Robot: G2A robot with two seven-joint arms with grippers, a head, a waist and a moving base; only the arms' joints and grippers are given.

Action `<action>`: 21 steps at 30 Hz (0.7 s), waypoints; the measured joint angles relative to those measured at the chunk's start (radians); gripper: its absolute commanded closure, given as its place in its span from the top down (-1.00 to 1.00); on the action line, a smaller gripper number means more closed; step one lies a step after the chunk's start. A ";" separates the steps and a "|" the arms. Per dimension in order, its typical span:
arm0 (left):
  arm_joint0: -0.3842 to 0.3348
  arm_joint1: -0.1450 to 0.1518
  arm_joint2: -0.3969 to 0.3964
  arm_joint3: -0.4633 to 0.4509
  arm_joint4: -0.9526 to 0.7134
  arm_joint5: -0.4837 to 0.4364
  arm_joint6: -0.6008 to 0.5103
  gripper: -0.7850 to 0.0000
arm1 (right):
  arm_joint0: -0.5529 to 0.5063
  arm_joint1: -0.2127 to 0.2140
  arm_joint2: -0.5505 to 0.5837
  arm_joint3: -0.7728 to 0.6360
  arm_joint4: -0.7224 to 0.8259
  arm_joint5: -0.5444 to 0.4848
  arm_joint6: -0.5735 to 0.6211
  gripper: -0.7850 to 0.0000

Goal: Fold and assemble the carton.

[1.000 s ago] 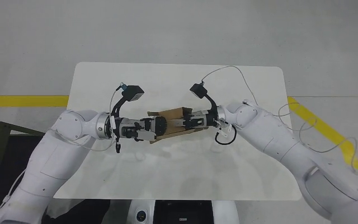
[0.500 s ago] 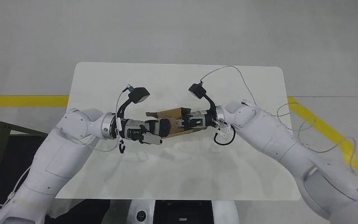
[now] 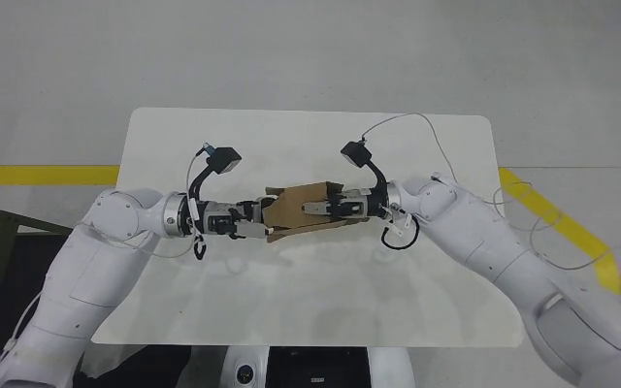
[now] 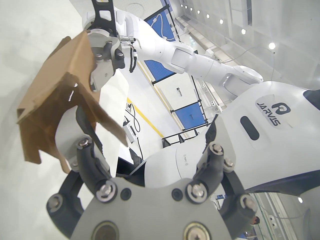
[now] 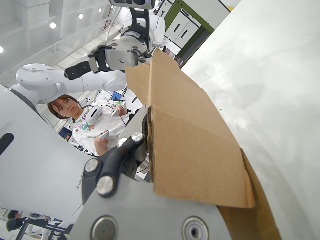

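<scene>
Over the middle of the table (image 3: 291, 310), the carton (image 3: 291, 202) is held, long axis arm to arm; one end is pinched by the right gripper (image 3: 310, 208), the other is met by the spread left gripper (image 3: 260, 217).

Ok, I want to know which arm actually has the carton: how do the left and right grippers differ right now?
The left gripper is open, spread wide; the right gripper is shut on the carton. The left gripper only reaches one finger into the carton's open end, while the right gripper pinches a wall, so it seems to carry the carton. Both grippers meet the carton from opposite ends, facing each other.
</scene>
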 measured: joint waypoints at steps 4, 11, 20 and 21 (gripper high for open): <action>0.004 0.000 -0.008 0.014 0.023 0.003 0.010 1.00 | -0.012 0.016 0.014 -0.032 0.002 0.015 0.015 -1.00; 0.001 -0.004 -0.006 0.020 0.049 0.009 0.038 1.00 | -0.050 0.038 0.041 -0.086 0.002 0.029 0.029 -1.00; -0.027 -0.014 0.011 0.026 0.056 0.002 0.056 1.00 | -0.083 0.039 0.054 -0.135 0.001 0.051 0.051 -1.00; -0.030 -0.015 0.013 0.027 0.057 0.001 0.056 1.00 | -0.084 0.038 0.055 -0.137 0.001 0.052 0.052 -1.00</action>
